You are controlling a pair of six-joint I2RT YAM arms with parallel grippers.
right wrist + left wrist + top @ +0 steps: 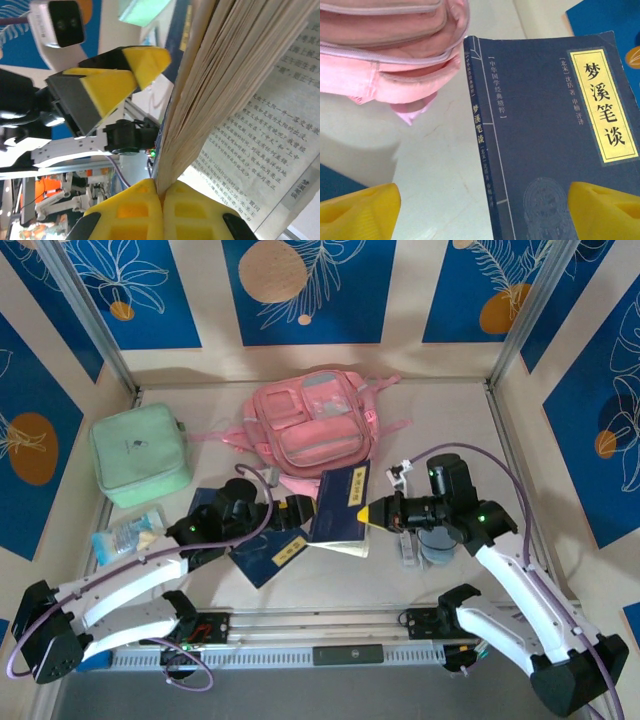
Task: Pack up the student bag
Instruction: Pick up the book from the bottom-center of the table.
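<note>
**Arm hardware, as seen**

We note white shell links on the left arm [115, 595] and the right arm [520, 585], with black joint housings and black bases. A purple-grey cable [500, 462] runs along each. Small green lights [193, 531] glow near the wrists. The fingers [362, 212] are bright yellow wedges. A white camera [62, 22] is mounted at the wrist.

a robot lab's test booth, not a home. a pale table [450, 430] is boxed in by wall panels [310, 290] printed with blue and orange leaf patterns, framed by bare metal posts [90, 320]. a left arm [120, 590] and right arm [520, 580] are bolted to a metal rail [330, 625] at the near edge, with cables [500, 465] looping loose.
</note>
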